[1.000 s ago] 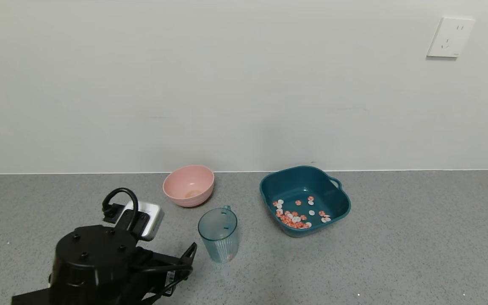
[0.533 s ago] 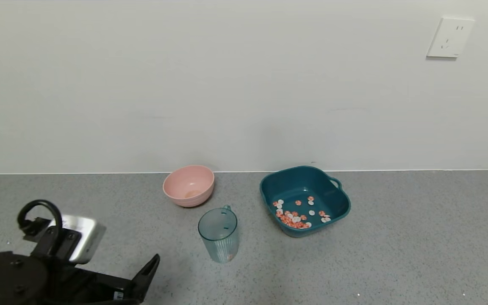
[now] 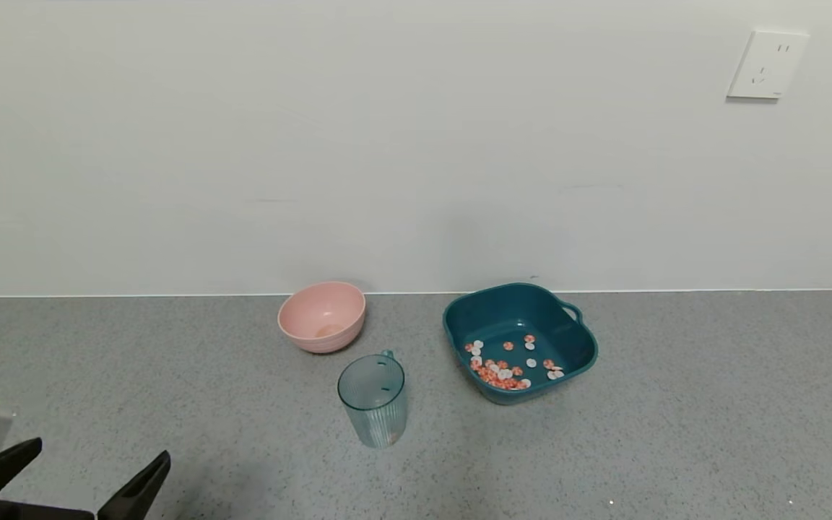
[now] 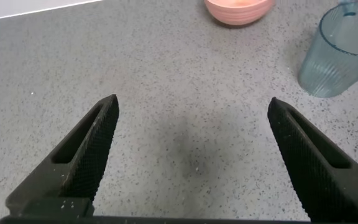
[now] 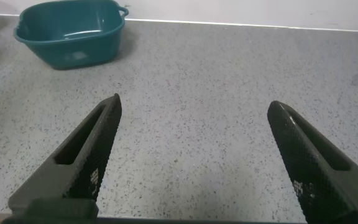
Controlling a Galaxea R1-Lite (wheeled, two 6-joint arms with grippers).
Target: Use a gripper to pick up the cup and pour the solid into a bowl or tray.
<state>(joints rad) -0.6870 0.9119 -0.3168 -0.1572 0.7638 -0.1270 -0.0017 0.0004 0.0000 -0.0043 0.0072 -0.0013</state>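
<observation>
Left end effector (image 3: 84, 473): spread wide, empty, high over the worktop (image 3: 676, 404).
Cup (image 3: 373, 400): upright beyond it, set down apart.
Solid (image 3: 506, 365): in teal basin (image 3: 452, 318), farther right; pour looks done.
Right end effector (image 5: 194, 162): spread, empty.

Left gripper (image 3: 87, 466) sits raised at the near-left corner (fingers spread wide); right gripper (image 5: 194, 155) likewise splayed.

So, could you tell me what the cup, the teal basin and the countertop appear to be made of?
The cup looks like clear, blue-green tinted plastic: see-through, with ribbed walls. The teal basin looks like opaque moulded plastic with a smooth, slightly glossy finish and moulded handles. The countertop looks like grey speckled stone or a laminate imitation, matte.
</observation>
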